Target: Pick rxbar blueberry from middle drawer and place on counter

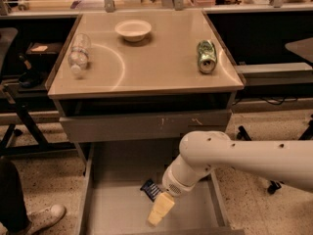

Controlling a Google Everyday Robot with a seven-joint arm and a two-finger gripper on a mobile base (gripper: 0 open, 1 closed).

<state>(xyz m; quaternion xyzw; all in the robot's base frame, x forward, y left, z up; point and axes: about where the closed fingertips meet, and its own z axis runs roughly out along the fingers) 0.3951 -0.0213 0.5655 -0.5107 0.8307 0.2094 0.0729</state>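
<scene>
Down in the shallow grey drawer tray [113, 207], my gripper [160, 210] (grasp: I cannot tell) hangs beside the dark-blue wrapped bar [148, 188], my white arm [234, 155] overlapping it.

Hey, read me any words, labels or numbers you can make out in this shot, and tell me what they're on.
Nothing here can be read.
rxbar blueberry in the middle drawer: white markings, too blurred.
green can on the counter: print too blurred.
claw, low in the drawer next to the bar: no marking seen.

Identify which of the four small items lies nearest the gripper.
The rxbar blueberry, in the middle drawer beside the gripper; bottle, bowl and can lie on the counter above.
</scene>
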